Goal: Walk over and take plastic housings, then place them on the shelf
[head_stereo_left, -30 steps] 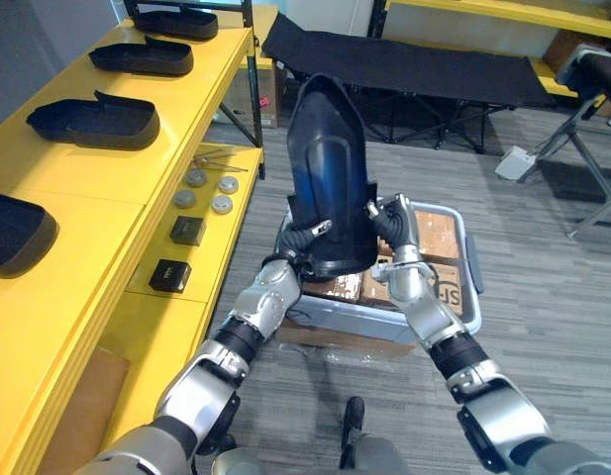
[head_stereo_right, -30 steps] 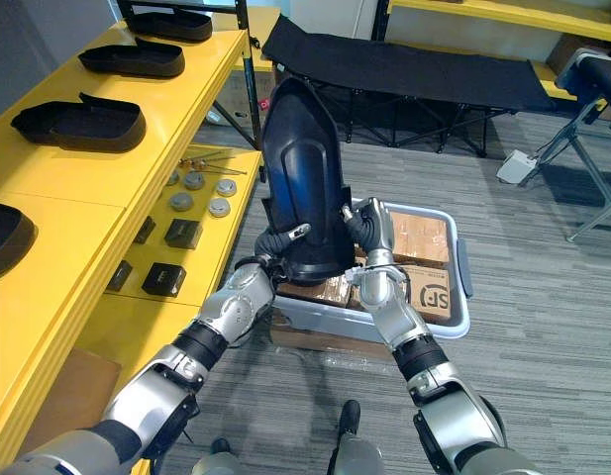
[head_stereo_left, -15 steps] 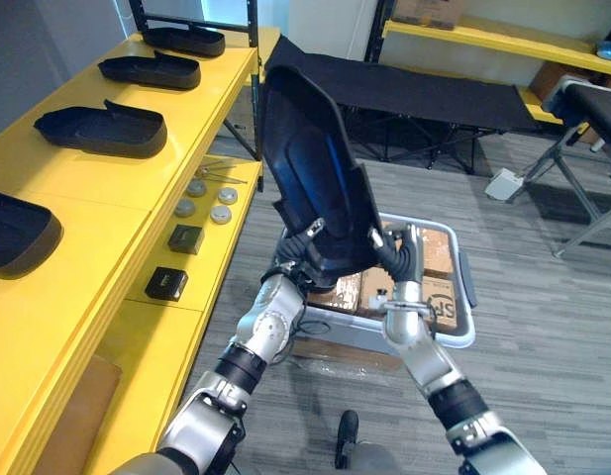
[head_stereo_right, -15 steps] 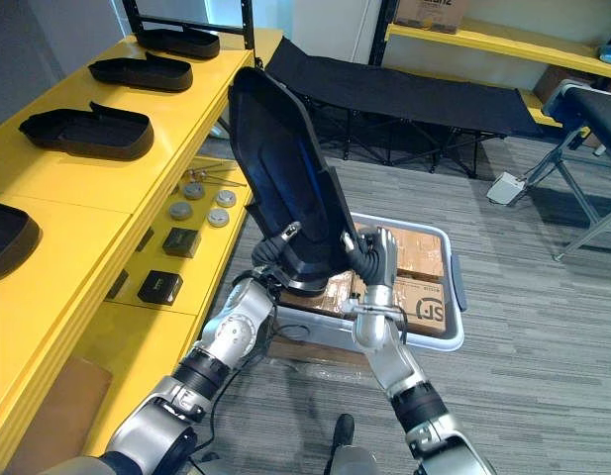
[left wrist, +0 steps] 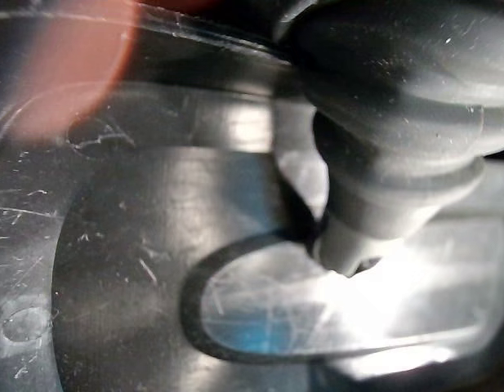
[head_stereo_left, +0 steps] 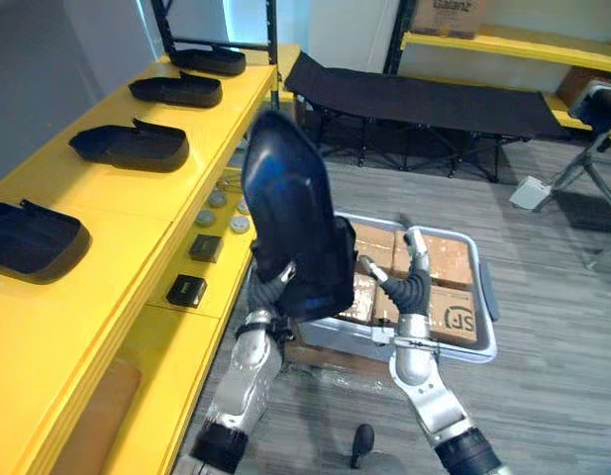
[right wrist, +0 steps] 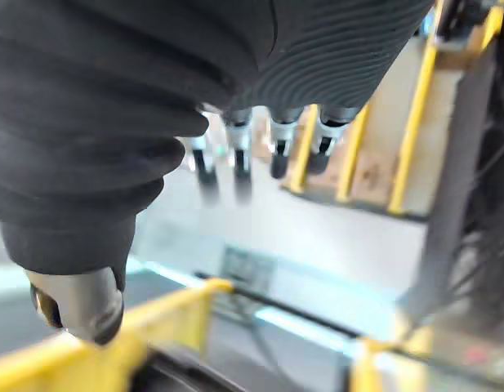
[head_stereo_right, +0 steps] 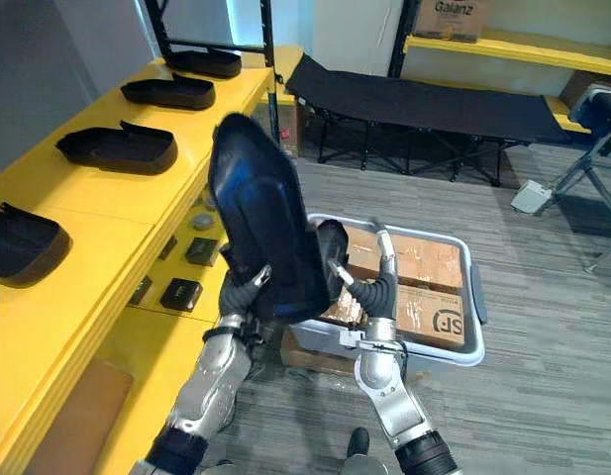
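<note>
Left hand (head_stereo_left: 268,290) seemingly gripping housing (head_stereo_left: 290,223) at lower edge; right hand (head_stereo_left: 414,284) hovering straight-fingered just beside. Long axis standing near-upright, narrow end pointing up.

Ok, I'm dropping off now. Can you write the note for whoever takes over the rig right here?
Left hand: curled on the lower edge of the large black plastic housing, which is raised upright in front of the robot.
Right hand: open, fingers straight, beside the housing's right edge; contact unclear.
Done: housing picked up, above the grey plastic bin; four black housings lie on the yellow shelf at the left.
Left: set this one on a bare stretch of shelf, probably the near end.
</note>
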You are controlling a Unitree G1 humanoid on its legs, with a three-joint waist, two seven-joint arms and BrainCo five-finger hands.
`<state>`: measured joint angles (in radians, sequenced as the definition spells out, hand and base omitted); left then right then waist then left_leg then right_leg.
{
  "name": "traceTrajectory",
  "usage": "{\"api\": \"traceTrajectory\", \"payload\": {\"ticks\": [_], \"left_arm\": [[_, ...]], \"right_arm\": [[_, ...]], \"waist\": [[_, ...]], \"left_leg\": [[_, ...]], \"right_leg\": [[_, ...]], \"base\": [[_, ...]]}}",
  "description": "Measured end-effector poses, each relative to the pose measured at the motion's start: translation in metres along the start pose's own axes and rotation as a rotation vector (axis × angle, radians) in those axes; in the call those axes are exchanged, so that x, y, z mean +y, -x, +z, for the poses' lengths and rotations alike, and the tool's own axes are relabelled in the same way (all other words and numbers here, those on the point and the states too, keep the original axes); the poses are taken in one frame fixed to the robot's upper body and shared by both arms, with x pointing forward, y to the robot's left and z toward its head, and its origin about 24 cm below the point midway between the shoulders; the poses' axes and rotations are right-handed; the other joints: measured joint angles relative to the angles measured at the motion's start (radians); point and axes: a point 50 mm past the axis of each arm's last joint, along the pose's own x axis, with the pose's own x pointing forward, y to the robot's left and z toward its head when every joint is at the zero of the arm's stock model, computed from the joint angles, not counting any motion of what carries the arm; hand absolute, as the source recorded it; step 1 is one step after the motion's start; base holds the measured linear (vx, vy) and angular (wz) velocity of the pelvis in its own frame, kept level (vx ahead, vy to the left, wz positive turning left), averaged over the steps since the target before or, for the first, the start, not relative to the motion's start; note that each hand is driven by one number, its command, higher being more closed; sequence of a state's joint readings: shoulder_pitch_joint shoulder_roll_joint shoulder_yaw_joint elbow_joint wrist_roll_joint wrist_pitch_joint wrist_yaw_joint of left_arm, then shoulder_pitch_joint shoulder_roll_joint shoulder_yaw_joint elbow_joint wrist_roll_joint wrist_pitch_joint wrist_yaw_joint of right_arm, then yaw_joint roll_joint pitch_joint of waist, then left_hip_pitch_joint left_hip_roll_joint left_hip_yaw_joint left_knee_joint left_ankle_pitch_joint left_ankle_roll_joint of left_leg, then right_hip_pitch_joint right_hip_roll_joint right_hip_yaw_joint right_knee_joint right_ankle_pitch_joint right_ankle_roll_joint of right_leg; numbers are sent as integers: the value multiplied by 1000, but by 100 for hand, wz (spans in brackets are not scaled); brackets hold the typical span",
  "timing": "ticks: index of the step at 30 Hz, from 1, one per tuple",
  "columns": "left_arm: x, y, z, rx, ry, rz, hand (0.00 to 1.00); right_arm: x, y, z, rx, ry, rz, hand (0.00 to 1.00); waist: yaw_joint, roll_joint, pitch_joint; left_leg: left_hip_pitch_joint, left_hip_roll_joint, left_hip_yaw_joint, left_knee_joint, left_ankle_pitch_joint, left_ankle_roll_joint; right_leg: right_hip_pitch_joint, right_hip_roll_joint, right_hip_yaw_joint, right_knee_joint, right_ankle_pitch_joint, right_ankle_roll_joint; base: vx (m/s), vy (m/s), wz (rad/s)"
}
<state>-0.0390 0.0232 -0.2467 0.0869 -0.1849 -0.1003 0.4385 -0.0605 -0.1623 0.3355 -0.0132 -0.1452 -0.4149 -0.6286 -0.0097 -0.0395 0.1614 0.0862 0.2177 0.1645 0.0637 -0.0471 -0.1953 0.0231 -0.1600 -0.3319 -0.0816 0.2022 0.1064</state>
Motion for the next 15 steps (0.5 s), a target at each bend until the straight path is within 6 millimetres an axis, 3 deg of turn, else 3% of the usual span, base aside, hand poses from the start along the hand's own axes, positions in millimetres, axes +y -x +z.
{"api": "traceTrajectory", "payload": {"ticks": [3, 6, 10, 15], "left_arm": [[17, 2, 10, -130, -125, 131, 100], [25, 6, 27, -270, -171, 218, 100], [43, 16, 33, -340, -159, 313, 100], [66, 34, 42, -398, -134, 418, 100]], "right_arm": [[-10, 4, 13, -22, -164, -39, 0], [-24, 11, 17, -29, -155, -72, 0], [-49, 27, 3, 83, -139, -136, 0], [-64, 46, -14, 214, -155, -145, 0]], "waist": [[3, -1, 0], [2, 1, -1], [-6, 21, -17], [-7, 44, -35]], "left_leg": [[0, 0, 1, 1, -4, 3], [1, 0, 6, 2, -7, 3], [1, 0, 17, 3, -14, 2], [1, 1, 37, 5, -19, 4]], "right_leg": [[0, 0, 1, 0, -1, 0], [-3, 0, 6, 0, -1, 0], [-12, 2, 18, -1, -3, 1], [-22, 4, 33, -2, -3, 0]], "base": [[0, 0, 0], [-5, 16, -4], [6, 26, -8], [20, 23, -11]]}}
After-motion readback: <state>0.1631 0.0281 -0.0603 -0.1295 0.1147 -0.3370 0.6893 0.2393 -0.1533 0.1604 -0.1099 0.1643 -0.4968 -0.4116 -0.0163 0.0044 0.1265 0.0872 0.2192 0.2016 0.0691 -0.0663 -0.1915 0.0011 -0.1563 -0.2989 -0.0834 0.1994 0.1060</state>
